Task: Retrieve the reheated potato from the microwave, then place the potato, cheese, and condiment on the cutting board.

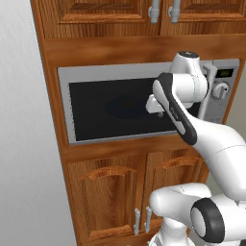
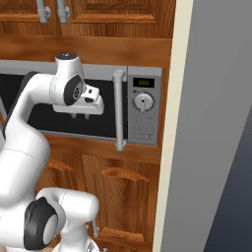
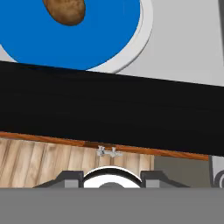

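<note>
A tan-brown potato (image 3: 64, 11) is seen at the top left of the hand view, cut off by the upper edge, lying on a round blue plate (image 3: 105, 41) with a pale rim. Below the plate, a broad black band is stretched across the middle of that view, with wood-grained cabinet fronts (image 3: 39, 159) beneath it.

In the left base view, the microwave (image 1: 96, 77) is set across the centre of the frame in a wooden cabinet wall, its wide dark glass door closed. In the right base view, its upright handle (image 2: 119, 110) is seen at centre, with the round white knob (image 2: 143, 102) and small green display (image 2: 144, 82) just to the right.

The pincer (image 2: 81, 116) is held in front of the dark glass, left of the handle, in the right base view. Whether its tips are apart or together cannot be told, and nothing is seen held between them.
</note>
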Available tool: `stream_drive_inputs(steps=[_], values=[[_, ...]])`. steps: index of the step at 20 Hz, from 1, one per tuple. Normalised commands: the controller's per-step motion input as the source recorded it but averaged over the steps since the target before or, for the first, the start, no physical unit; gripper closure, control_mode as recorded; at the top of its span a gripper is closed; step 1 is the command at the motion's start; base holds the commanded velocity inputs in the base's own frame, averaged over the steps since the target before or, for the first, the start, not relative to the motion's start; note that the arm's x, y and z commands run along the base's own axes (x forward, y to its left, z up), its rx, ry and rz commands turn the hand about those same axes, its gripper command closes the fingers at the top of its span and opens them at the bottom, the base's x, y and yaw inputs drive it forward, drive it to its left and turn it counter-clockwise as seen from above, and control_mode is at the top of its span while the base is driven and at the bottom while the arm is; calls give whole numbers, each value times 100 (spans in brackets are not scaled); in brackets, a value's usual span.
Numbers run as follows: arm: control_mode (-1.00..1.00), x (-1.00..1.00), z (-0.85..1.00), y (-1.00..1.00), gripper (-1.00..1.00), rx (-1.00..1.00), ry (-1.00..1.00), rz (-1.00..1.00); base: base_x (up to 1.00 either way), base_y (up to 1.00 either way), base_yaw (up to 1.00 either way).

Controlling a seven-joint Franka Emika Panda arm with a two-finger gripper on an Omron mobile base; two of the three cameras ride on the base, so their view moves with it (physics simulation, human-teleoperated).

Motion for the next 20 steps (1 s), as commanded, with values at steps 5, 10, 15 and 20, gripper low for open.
stream_drive_inputs(steps=[5,10,15,20], values=[[-100,-17,0,-3,-100,1,-9,0,0,0,0],[-100,-43,0,-11,-100,1,-34,0,0,0,0],[-100,-44,0,-24,-100,2,-36,0,0,0,0],[-100,-39,10,-41,-100,4,-10,-6,0,0,0]])
